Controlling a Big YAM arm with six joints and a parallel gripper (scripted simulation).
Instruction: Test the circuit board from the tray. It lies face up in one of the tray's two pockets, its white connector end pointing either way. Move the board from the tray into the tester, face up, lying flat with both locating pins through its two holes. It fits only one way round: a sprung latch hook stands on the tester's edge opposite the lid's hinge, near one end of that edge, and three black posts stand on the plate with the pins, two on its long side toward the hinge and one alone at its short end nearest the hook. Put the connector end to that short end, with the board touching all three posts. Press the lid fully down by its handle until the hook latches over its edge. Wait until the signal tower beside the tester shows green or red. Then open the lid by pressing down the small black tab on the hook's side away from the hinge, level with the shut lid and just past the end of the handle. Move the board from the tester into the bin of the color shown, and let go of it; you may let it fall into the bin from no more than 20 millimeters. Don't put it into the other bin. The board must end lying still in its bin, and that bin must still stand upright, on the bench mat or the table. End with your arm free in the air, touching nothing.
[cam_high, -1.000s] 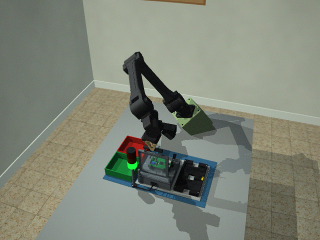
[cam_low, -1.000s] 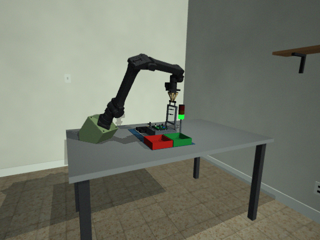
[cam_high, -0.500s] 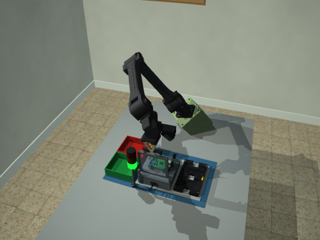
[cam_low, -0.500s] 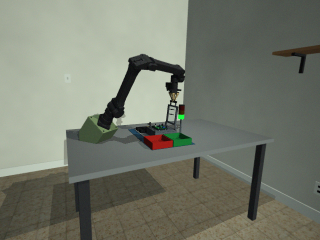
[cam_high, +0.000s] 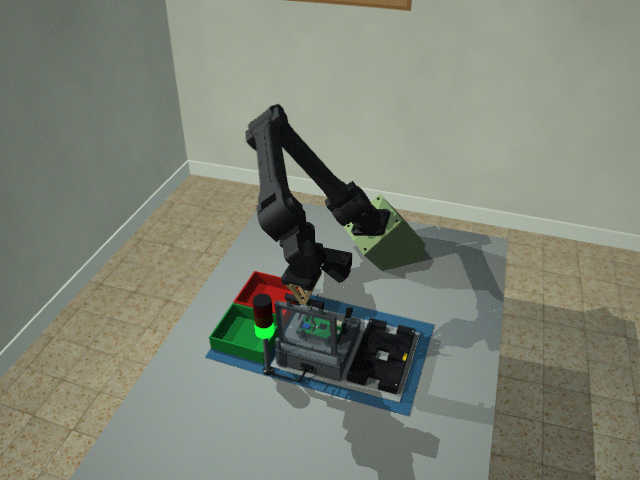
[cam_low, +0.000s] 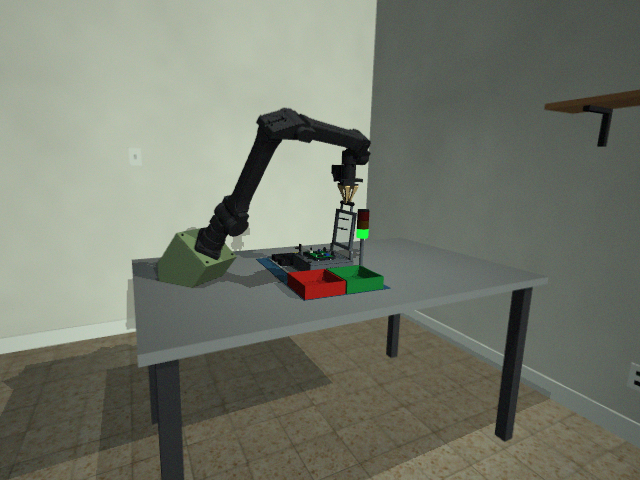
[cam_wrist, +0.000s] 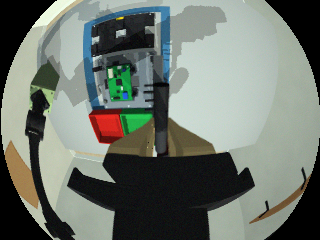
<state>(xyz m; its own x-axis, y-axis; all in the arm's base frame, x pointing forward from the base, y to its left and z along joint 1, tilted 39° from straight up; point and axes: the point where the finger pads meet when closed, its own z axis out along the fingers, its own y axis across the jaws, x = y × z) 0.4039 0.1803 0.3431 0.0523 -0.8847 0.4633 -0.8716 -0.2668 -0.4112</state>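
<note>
Grey table (cam_low: 217, 315) on dark legs stands in a corner of a tiled room, with a blue mat (cam_high: 413, 384) carrying the whole set-up. My arm (cam_low: 248, 173) rises from a green block (cam_low: 180, 263) and bends down over the tester (cam_high: 310, 361). My gripper (cam_low: 347, 200) points straight down, its tan fingers (cam_high: 299, 294) clenched on the handle (cam_low: 347, 204) at the top edge of the lid (cam_low: 342, 227), which stands raised, nearly upright. The board (cam_high: 317, 328) lies face up on the tester's plate, seen through the clear lid from the top and bare from the wrist (cam_wrist: 120, 83). Beside the tester the tower (cam_high: 262, 317) glows green at its lowest band. The red bin (cam_low: 312, 284) and green bin (cam_low: 359, 279) sit side by side at one end of the mat, touching; the black tray (cam_high: 382, 356) lies at the other end, just beside the tester.
</note>
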